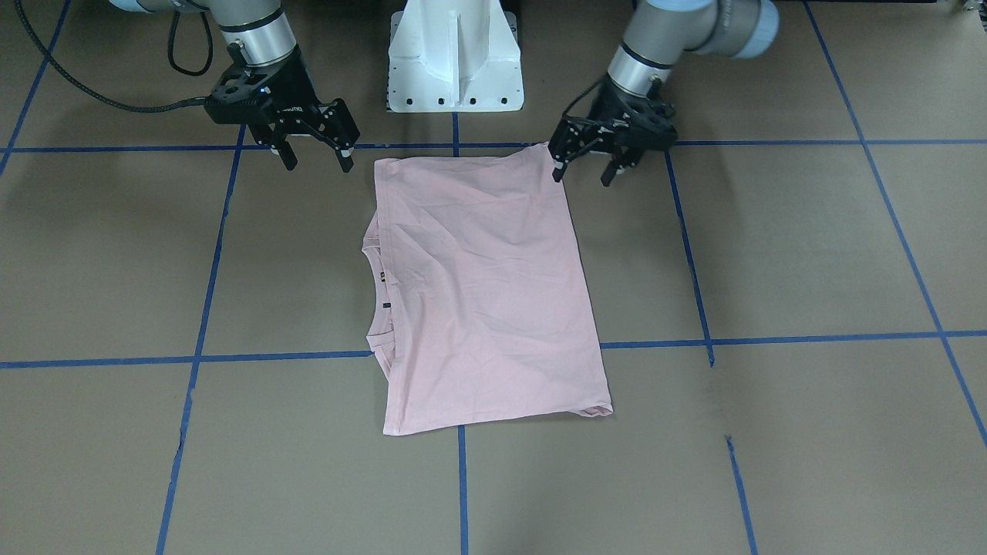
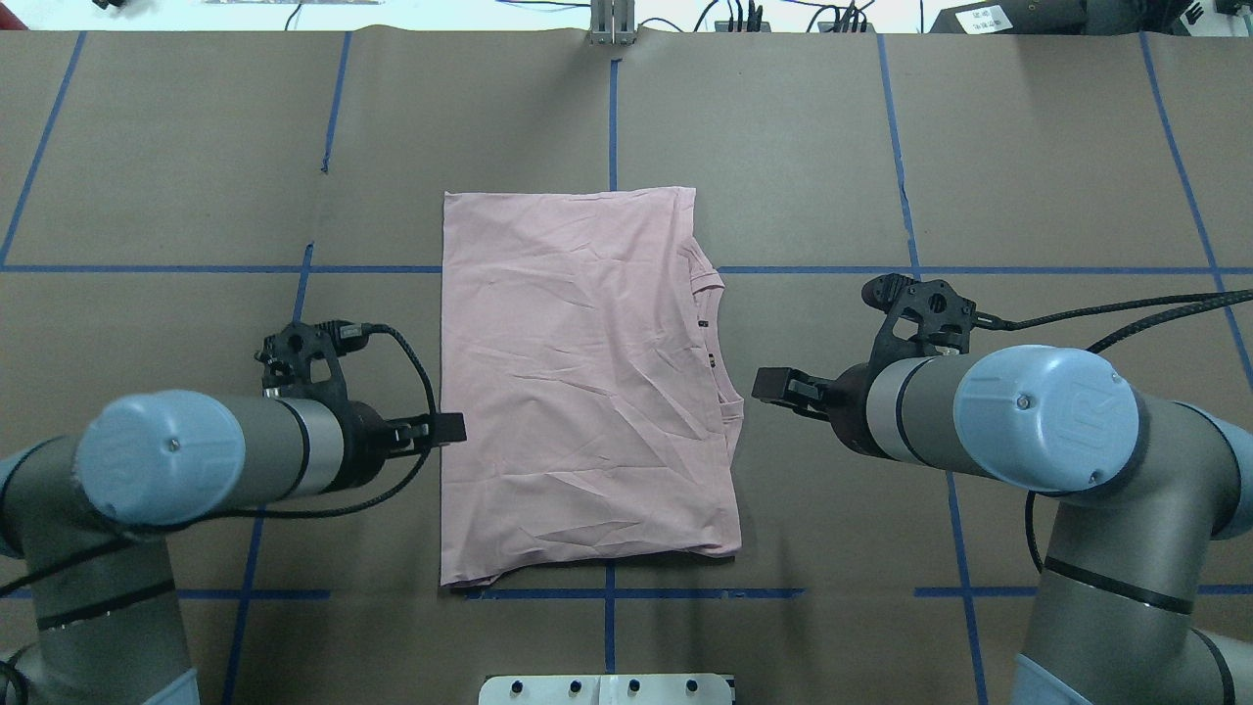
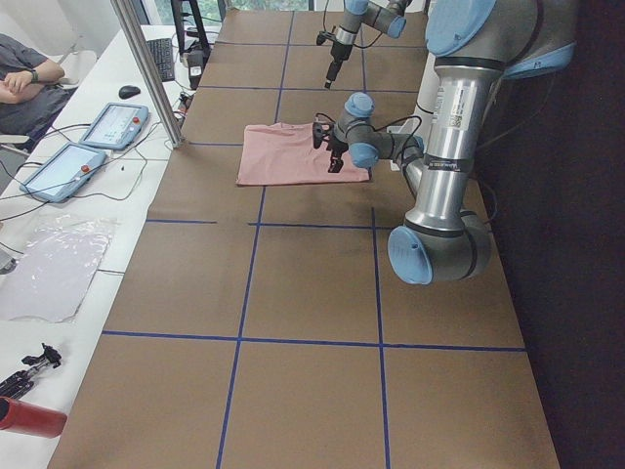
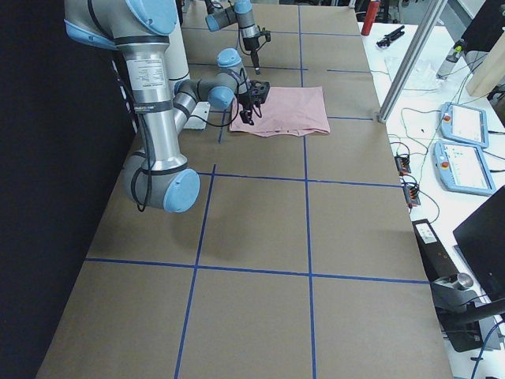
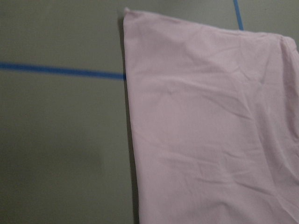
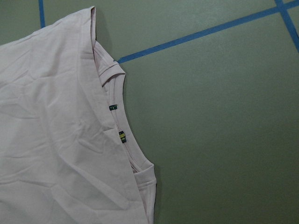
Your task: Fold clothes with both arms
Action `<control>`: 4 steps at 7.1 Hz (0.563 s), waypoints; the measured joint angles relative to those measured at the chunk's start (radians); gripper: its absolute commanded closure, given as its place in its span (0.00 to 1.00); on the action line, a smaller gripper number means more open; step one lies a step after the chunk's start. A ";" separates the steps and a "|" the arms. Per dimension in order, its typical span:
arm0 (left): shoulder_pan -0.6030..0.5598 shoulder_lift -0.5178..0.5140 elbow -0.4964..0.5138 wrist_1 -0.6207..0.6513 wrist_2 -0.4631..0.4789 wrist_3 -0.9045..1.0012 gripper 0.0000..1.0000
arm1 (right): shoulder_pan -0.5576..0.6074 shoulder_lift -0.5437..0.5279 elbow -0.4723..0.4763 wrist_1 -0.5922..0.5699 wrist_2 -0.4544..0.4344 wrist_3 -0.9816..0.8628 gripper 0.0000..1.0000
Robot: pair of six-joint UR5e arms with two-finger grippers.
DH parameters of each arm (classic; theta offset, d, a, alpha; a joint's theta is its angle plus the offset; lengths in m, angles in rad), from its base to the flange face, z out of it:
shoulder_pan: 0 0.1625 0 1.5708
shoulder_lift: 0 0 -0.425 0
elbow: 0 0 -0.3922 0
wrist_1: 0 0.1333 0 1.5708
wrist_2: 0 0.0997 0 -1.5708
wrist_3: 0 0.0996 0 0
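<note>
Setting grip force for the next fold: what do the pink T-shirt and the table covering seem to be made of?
Pink T-shirt: thin, soft knit, probably cotton jersey, matte; fine creases all over, ribbed collar. Table covering: looks like brown kraft paper or card, matte and flat, with blue tape lines stuck on; material uncertain.

Shirt (image 2: 587,392) is folded, so underside & inner layers are hidden. Both wrist views crop it at the frame edges, and the left wrist pic is soft. Overhead: left hand (image 2: 448,428) sits mostly under left arm (image 2: 196,460), right hand (image 2: 771,384) under right arm (image 2: 1028,416), so fingers are unclear. Side views: hands too small to judge. Person (image 3: 24,83) is cropped at the edge.
</note>
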State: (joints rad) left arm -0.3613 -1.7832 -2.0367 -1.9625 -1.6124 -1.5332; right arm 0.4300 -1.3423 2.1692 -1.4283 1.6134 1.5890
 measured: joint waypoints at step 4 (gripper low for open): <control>0.165 -0.005 0.037 0.037 0.070 -0.120 0.33 | 0.004 -0.002 -0.002 -0.001 -0.004 0.010 0.01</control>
State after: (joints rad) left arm -0.1965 -1.7881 -1.9995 -1.9257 -1.5428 -1.6531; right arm 0.4344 -1.3440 2.1670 -1.4291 1.6094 1.5987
